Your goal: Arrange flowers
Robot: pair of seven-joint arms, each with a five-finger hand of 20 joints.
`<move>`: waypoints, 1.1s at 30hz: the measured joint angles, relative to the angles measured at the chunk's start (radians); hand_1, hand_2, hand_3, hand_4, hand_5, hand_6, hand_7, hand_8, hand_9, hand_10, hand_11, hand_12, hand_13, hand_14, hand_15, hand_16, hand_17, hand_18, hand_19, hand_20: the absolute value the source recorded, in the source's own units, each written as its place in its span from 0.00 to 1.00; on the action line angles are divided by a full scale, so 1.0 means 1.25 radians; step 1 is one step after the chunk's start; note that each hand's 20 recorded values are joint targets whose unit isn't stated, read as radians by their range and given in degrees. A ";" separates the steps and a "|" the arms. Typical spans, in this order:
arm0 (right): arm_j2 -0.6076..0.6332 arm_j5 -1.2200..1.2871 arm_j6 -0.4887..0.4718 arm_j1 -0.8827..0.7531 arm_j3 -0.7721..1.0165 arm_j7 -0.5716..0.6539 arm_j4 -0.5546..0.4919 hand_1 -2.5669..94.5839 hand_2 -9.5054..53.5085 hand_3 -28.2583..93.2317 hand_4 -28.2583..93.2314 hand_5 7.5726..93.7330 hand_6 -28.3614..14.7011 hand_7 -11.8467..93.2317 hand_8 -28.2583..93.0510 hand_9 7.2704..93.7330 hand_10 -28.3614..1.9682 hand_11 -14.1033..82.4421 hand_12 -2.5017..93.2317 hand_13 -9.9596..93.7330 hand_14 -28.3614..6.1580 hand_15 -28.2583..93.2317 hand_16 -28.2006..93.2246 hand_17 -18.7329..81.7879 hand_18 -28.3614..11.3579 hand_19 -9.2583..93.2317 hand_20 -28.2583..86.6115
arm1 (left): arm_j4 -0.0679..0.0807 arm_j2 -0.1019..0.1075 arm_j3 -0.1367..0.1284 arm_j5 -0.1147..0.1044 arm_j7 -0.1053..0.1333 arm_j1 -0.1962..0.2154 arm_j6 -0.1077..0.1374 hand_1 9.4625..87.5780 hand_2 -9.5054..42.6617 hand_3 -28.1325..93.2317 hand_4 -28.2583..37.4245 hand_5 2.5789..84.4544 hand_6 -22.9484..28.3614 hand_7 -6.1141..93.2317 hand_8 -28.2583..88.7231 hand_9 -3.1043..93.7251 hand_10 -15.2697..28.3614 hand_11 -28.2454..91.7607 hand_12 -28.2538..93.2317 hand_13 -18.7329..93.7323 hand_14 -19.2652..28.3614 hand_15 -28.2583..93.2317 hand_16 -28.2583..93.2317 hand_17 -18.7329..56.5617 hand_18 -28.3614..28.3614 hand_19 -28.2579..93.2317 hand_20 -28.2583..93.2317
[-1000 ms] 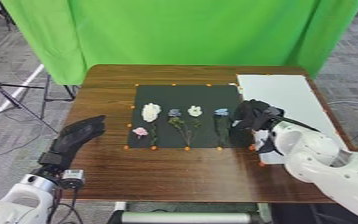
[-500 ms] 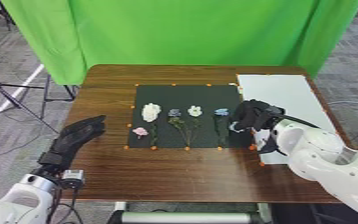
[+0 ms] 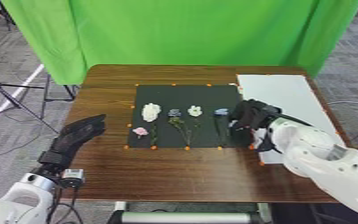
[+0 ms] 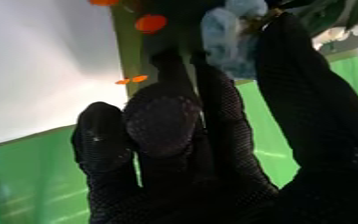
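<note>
From where I stand, the left hand (image 3: 82, 131) hovers nearest, idle beside the mat (image 3: 180, 94) above the bench (image 3: 162, 172), its fingers loosely extended. The pink bloom (image 3: 140, 131) lies low on the mat, near the big white bloom (image 3: 151, 112).

Across from it, the right hand (image 3: 257, 117) is over the mat's right edge, just beside the right-hand blue bloom (image 3: 222, 112). Its fingers are curled around another blue bloom, with blue petals showing between them and the thumb. The stem of the bloom already laid runs down the mat, toward the robot.

I take the step to be setting the held bloom down on the mat, just right of that one. It would go best with a light pinch on the stem just under the head, since petals likely crush or slip. Keep the fingertips low and the wrist level, and mind the small white bloom (image 3: 195, 111) next along. The white board (image 3: 278, 90) reaches farthest back.
</note>
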 measured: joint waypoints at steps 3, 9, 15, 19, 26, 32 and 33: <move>-0.009 -0.003 -0.002 0.008 -0.006 0.007 0.008 0.48 0.00 0.79 0.09 0.51 0.66 0.26 0.17 0.55 0.50 0.23 0.23 0.87 0.73 0.79 0.49 0.67 0.26 1.00 0.73 | 0.000 0.000 0.000 0.000 0.000 -0.001 0.000 0.25 0.15 0.73 0.16 0.45 0.42 0.18 0.18 0.42 0.65 0.37 0.33 0.44 0.79 0.37 0.24 0.27 0.77 0.32 0.36; -0.008 0.001 -0.002 0.006 0.000 0.012 0.007 0.47 0.00 0.79 0.09 0.50 0.65 0.25 0.17 0.54 0.49 0.22 0.23 0.87 0.73 0.79 0.48 0.66 0.25 1.00 0.72 | 0.000 0.000 -0.001 0.000 0.000 -0.001 0.000 0.25 0.16 0.73 0.16 0.45 0.43 0.17 0.18 0.42 0.66 0.36 0.33 0.44 0.79 0.37 0.24 0.27 0.77 0.32 0.36; 0.011 0.024 -0.012 -0.039 0.078 0.015 -0.024 0.46 0.00 0.78 0.10 0.50 0.65 0.25 0.17 0.54 0.48 0.22 0.23 0.87 0.72 0.78 0.48 0.66 0.25 1.00 0.72 | 0.000 0.000 -0.001 0.000 0.000 -0.001 0.000 0.25 0.15 0.73 0.16 0.46 0.43 0.17 0.18 0.42 0.66 0.36 0.33 0.44 0.79 0.37 0.24 0.27 0.77 0.32 0.36; 0.033 0.029 -0.008 -0.056 0.120 0.014 -0.057 0.47 0.00 0.78 0.10 0.50 0.64 0.24 0.18 0.54 0.47 0.23 0.23 0.87 0.72 0.78 0.48 0.66 0.25 1.00 0.72 | 0.000 0.000 -0.001 0.000 0.000 -0.001 0.000 0.26 0.15 0.73 0.16 0.46 0.43 0.17 0.18 0.42 0.66 0.36 0.33 0.44 0.79 0.37 0.24 0.27 0.77 0.32 0.36; 0.043 0.028 0.048 -0.058 0.129 0.012 -0.069 0.46 0.00 0.78 0.10 0.48 0.64 0.24 0.18 0.54 0.48 0.23 0.24 0.86 0.72 0.78 0.48 0.66 0.25 1.00 0.72 | 0.000 0.000 0.000 0.000 0.000 -0.002 -0.001 0.26 0.15 0.73 0.16 0.46 0.44 0.17 0.18 0.42 0.66 0.37 0.33 0.43 0.79 0.37 0.24 0.27 0.77 0.32 0.36; 0.038 0.040 0.041 -0.108 0.197 0.000 -0.084 0.40 0.07 0.76 0.11 0.54 0.62 0.24 0.18 0.56 0.46 0.23 0.23 0.82 0.59 0.70 0.46 0.59 0.22 0.90 0.69 | 0.000 0.000 0.000 0.000 -0.001 -0.003 -0.001 0.26 0.16 0.73 0.16 0.46 0.44 0.17 0.18 0.42 0.66 0.37 0.33 0.43 0.79 0.37 0.24 0.27 0.77 0.32 0.36; 0.034 0.051 0.041 -0.133 0.235 -0.004 -0.092 0.39 0.09 0.76 0.11 0.55 0.62 0.24 0.18 0.57 0.45 0.23 0.23 0.80 0.56 0.68 0.46 0.58 0.21 0.87 0.69 | 0.000 0.000 0.000 0.000 -0.001 -0.003 -0.001 0.26 0.16 0.73 0.16 0.46 0.44 0.17 0.18 0.42 0.66 0.37 0.33 0.44 0.79 0.37 0.24 0.27 0.77 0.32 0.36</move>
